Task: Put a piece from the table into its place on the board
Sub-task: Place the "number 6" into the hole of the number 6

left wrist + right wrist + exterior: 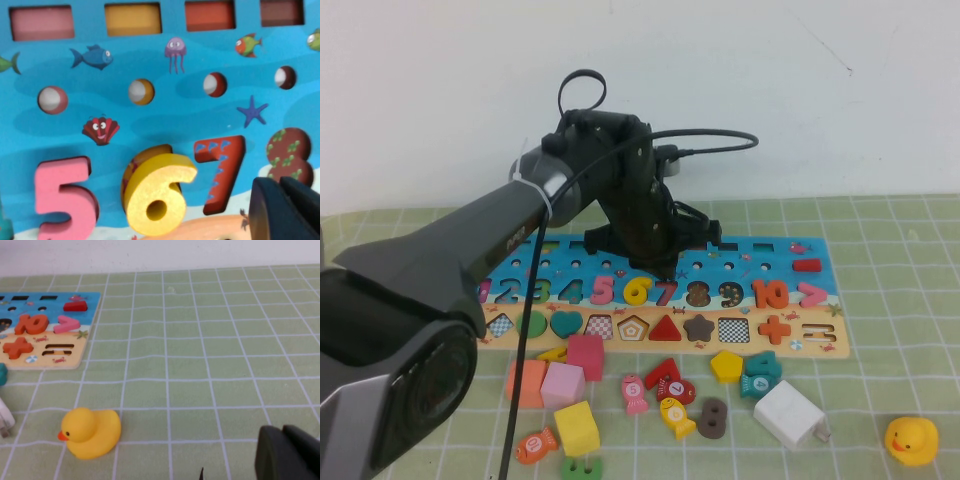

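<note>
Reaching over the board (pixel 740 262), the left gripper (pixel 665 268) hovers with fingers clenched empty above the piece (pixel 638 290). Right gripper (pixel 287 452) sits high over the surface (pixel 210 365), fingers pressed together.

Even, bright, diffuse light fills all 3 views, with no hard glare. In the high view the left arm casts only a faint shadow on the board (pixel 800 300). In the left wrist view the yellow 6 (pixel 157 192) throws a soft shadow on the blue; the close-up is slightly soft. The dark casing at both wrist views' corners is blurred.
</note>
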{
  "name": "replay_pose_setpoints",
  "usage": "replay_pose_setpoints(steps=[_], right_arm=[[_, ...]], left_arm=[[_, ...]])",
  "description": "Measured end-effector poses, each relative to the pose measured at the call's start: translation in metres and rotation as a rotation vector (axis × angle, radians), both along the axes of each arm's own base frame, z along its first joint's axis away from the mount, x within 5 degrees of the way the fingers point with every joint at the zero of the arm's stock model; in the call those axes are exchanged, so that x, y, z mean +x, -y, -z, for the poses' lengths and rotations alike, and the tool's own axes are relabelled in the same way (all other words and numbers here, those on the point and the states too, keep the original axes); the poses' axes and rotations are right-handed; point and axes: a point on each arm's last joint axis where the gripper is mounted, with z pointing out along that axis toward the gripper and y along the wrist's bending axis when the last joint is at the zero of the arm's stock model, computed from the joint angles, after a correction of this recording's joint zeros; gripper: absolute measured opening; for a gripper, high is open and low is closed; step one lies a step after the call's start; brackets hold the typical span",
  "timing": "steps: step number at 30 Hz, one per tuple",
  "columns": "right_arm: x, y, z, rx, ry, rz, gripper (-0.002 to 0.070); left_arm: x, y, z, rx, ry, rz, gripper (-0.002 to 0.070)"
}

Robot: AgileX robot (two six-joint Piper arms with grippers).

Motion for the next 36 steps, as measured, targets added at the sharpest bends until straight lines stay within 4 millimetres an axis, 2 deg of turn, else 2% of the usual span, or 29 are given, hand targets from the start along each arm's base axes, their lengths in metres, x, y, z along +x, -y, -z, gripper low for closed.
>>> replay_pose_setpoints(steps=[6,36], right_arm=[[0.0,0.0,0.0,0.0,0.0,0.0,-0.0001],[0.0,0.0,0.0,0.0,0.0,0.0,-0.0001]], left_arm=[[0.0017,0.001,0.0098,0.006,-0.012,0.002,0.0],[0.0049,-0.0066,0.0109,0.102,0.032,0.022,-0.0001]])
